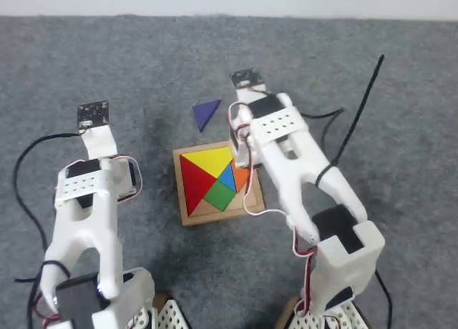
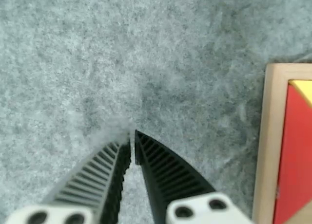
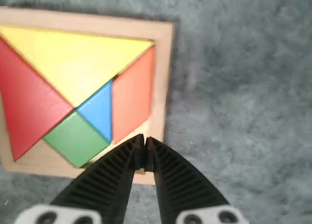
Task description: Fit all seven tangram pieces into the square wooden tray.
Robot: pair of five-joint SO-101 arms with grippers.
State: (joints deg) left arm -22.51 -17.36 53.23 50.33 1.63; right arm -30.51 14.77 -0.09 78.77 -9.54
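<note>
The right claw, pressed together, hangs over the rim of the wooden tray. It is beside the orange piece, whose long axis follows the tray's right side. Also in the tray are a yellow triangle, red triangle, small blue triangle and green square. The left claw, also pressed together, hangs over the grey desk left of the tray. A dark blue triangle lies on the desk above the tray, one corner pointing down-frame.
</note>
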